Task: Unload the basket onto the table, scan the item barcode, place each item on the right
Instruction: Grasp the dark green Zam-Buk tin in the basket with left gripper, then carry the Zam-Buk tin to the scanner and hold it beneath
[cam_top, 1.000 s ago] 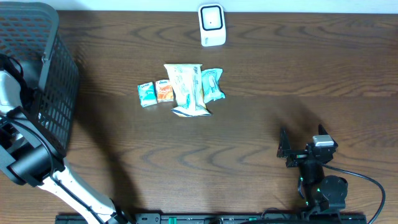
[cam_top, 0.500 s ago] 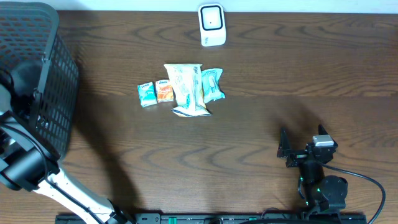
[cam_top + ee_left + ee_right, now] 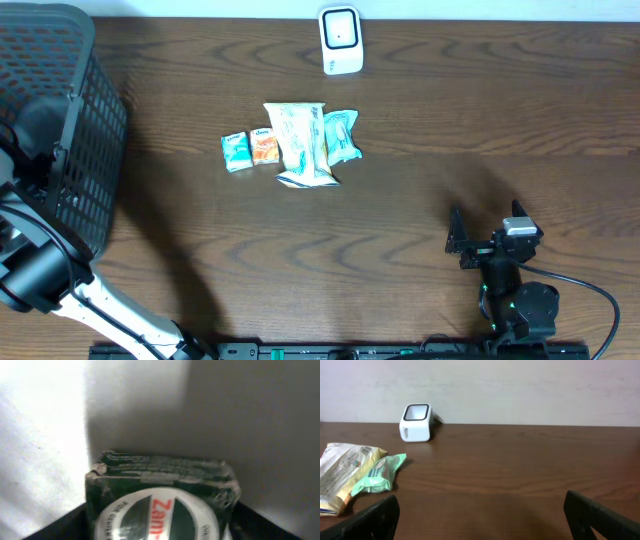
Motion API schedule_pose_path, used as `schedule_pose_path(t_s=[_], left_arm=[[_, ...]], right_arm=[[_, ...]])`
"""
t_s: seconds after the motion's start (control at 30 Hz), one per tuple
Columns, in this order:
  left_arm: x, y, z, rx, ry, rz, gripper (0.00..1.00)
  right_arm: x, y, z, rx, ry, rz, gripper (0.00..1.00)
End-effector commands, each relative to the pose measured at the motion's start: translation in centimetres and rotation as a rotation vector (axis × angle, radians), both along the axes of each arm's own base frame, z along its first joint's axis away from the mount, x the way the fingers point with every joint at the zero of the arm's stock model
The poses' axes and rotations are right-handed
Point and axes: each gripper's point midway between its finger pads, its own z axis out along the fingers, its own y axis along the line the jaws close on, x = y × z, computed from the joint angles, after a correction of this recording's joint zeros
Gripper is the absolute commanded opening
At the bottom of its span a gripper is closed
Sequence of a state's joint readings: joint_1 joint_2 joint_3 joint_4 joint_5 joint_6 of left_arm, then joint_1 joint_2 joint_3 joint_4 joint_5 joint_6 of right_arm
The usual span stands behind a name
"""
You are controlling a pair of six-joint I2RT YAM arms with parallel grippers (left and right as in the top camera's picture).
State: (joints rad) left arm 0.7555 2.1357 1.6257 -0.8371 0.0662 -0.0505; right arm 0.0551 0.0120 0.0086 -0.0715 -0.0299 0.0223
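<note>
In the left wrist view a dark green packet [image 3: 160, 485] with a white oval label and red letters fills the space between my left gripper's [image 3: 160, 527] jaws, which press in on both its sides. Overhead, that arm reaches into the black mesh basket [image 3: 60, 120], and its gripper is hidden there. The white barcode scanner [image 3: 340, 40] [image 3: 416, 422] stands at the table's far edge. My right gripper [image 3: 487, 232] [image 3: 480, 515] rests open near the front right, with nothing between its fingers.
A cream packet [image 3: 298, 145], a teal packet [image 3: 342, 135], a small teal box [image 3: 236, 152] and an orange box [image 3: 265, 146] lie together mid-table. In the right wrist view the cream packet [image 3: 345, 470] and teal packet [image 3: 377, 475] are at the left.
My left arm has shifted a little further into the basket and its jaws have come in on the green packet. The right arm has not moved.
</note>
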Motion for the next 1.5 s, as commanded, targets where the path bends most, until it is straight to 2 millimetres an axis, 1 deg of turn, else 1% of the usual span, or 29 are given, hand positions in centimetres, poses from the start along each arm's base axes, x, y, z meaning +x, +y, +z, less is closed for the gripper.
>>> schedule_pose_path(t_s=[0.0,0.03,0.07,0.17,0.23,0.27,0.37,0.47,0.53,0.67,0.7,0.77,0.83,0.93,0.97,1.03,1.07,1.13,1.2,1.3,1.4,1.47], left_arm=[[-0.8,-2.1,-2.6,-0.089,0.038,-0.022,0.65],[-0.7,-2.3,-2.6,-0.1,0.027,-0.023,0.6],[-0.4,-2.6,-2.5,-0.116,0.012,-0.025,0.58],[0.3,-3.3,-2.3,-0.161,-0.031,-0.03,0.57],[0.6,-3.4,-1.8,-0.165,-0.047,-0.027,0.57],[0.7,-3.3,-1.3,-0.16,-0.054,-0.022,0.57],[1.4,-2.7,1.2,-0.122,-0.1,-0.001,0.57],[2.1,-2.1,4.3,-0.065,-0.164,0.007,0.57],[2.5,-1.7,6.7,-0.017,-0.216,0.002,0.57],[3.1,-1.2,13.2,0.075,-0.369,0.09,0.57],[3.2,-1.3,15.9,0.094,-0.44,0.143,0.57],[3.4,-1.8,19.2,0.097,-0.539,0.199,0.57],[3.7,-2.9,22.9,0.08,-0.66,0.219,0.57],[4.5,-5.5,28.5,0.016,-0.853,0.184,0.57],[4.7,-6.8,30.4,-0.016,-0.92,0.157,0.57],[5.2,-9.1,33.3,-0.069,-1.018,0.094,0.57],[5.4,-10.7,34.8,-0.098,-1.064,0.049,0.57],[5.8,-13.8,36.7,-0.141,-1.116,-0.039,0.57],[6.4,-17.0,37.7,-0.174,-1.131,-0.119,0.57],[7.6,-22.5,37.9,-0.237,-1.125,-0.253,0.57],[8.8,-28.4,37.1,-0.274,-1.099,-0.445,0.57],[9.4,-31.9,35.9,-0.286,-1.059,-0.537,0.57]], right_arm=[[0.0,0.1,-0.1,0.014,0.001,0.002,0.99],[0.0,0.1,-0.1,0.014,0.001,0.002,0.99],[0.0,0.1,-0.1,0.014,0.001,0.002,0.99],[0.0,0.1,-0.1,0.014,0.001,0.002,0.99],[0.0,0.1,-0.1,0.014,0.001,0.002,0.99],[0.0,0.1,-0.1,0.014,0.001,0.002,0.99],[0.0,0.1,-0.1,0.014,0.001,0.002,0.99],[0.0,0.1,-0.1,0.014,0.001,0.002,0.99],[0.0,0.1,-0.1,0.014,0.001,0.002,0.99],[0.0,0.1,-0.1,0.014,0.001,0.002,0.99],[0.0,0.1,-0.1,0.014,0.001,0.002,0.99],[0.0,0.1,-0.1,0.014,0.001,0.002,0.99],[0.0,0.1,-0.1,0.014,0.001,0.002,0.99],[0.0,0.1,-0.1,0.014,0.001,0.002,0.99],[0.0,0.1,-0.1,0.014,0.001,0.002,0.99],[0.0,0.1,-0.1,0.014,0.001,0.002,0.99],[0.0,0.1,-0.1,0.014,0.001,0.002,0.99],[0.0,0.1,-0.1,0.014,0.001,0.002,0.99],[0.0,0.1,-0.1,0.014,0.001,0.002,0.99],[0.0,0.1,-0.1,0.014,0.001,0.002,0.99],[0.0,0.1,-0.1,0.014,0.001,0.002,0.99],[0.0,0.1,-0.1,0.014,0.001,0.002,0.99]])
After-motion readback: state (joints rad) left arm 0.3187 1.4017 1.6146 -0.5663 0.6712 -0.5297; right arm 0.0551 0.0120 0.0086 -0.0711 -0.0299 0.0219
